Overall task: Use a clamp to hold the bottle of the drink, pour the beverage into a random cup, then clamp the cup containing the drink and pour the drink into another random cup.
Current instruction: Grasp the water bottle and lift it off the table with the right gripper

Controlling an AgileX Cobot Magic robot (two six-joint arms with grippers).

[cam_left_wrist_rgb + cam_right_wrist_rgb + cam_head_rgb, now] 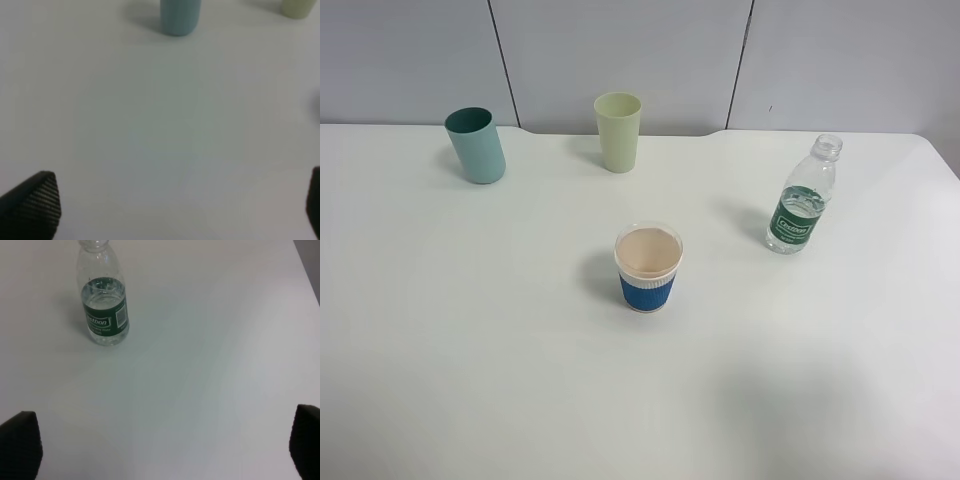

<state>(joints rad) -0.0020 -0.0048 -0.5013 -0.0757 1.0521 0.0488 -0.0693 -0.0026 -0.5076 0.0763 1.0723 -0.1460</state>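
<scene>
A clear, uncapped plastic bottle (pixel 803 196) with a green label stands upright at the right of the table, partly filled; it also shows in the right wrist view (pixel 103 295). A paper cup with a blue sleeve (pixel 648 267) stands at the middle. A teal cup (pixel 475 145) stands at the back left and shows in the left wrist view (pixel 180 16). A pale green cup (pixel 618 131) stands at the back middle, its base in the left wrist view (pixel 299 8). Neither arm shows in the high view. My left gripper (pixel 180 205) and right gripper (pixel 165 447) are open, empty, well short of these things.
The white table (pixel 470 330) meets a grey panelled wall (pixel 620 50) at the back. The table's right edge (pixel 945 160) runs well away from the bottle.
</scene>
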